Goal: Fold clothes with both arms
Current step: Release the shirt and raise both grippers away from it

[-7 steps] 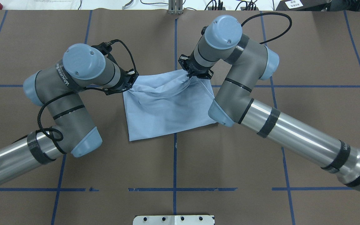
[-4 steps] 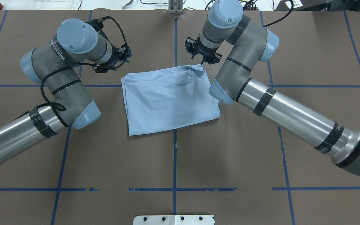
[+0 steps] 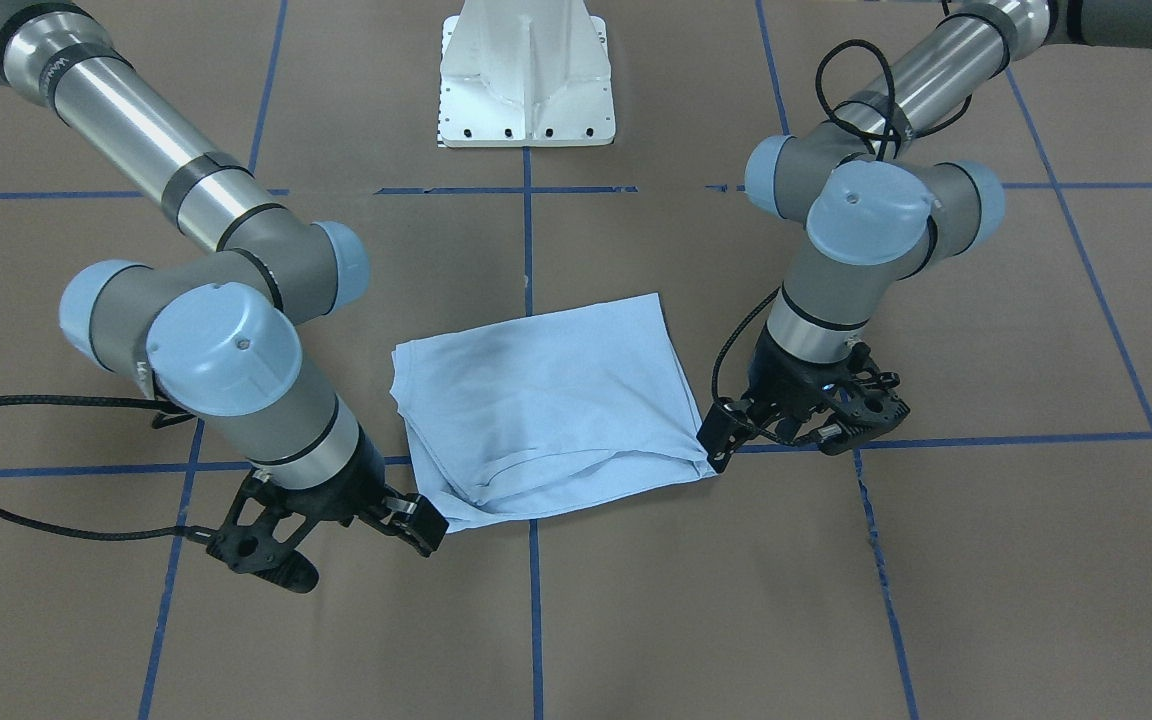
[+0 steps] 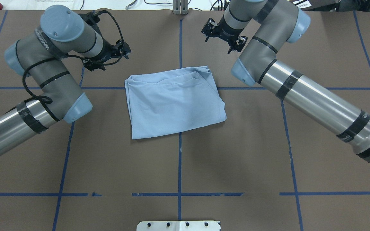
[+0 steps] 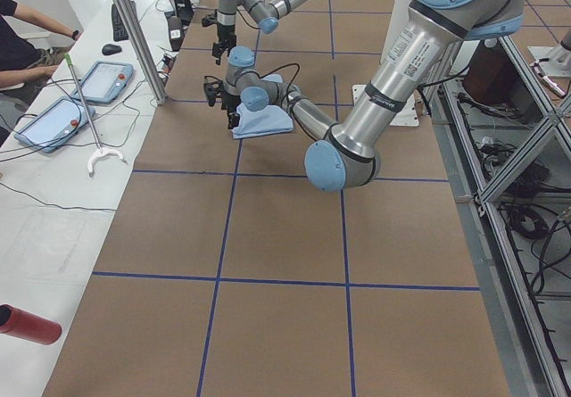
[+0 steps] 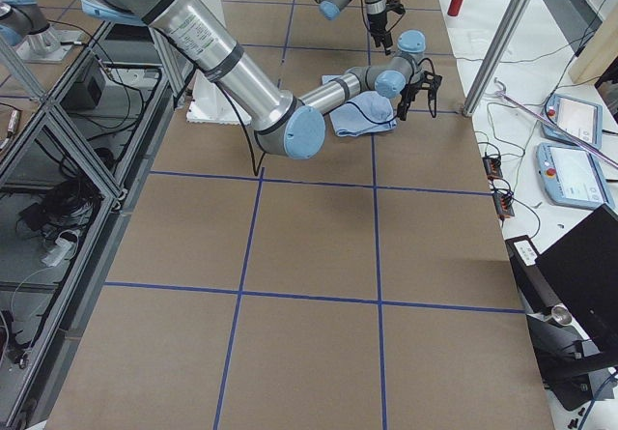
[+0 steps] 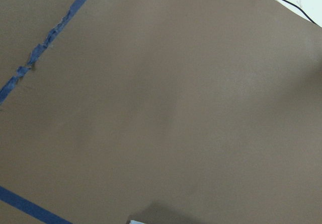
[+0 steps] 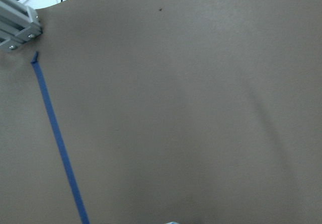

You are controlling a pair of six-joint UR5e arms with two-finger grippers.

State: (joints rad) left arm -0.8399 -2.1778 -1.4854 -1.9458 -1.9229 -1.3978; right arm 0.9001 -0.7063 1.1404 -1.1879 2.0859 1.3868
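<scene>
- While the black two-finger left gripper and right gripper hover spread and empty, back them off without snagging cloth.
- Folded pale-blue thin cotton T-shirt lies flat between them.

Brown table gridded with blue tape, white pedestal

pale-blue T-shirt, folded rectangle, lying flat
</scene>
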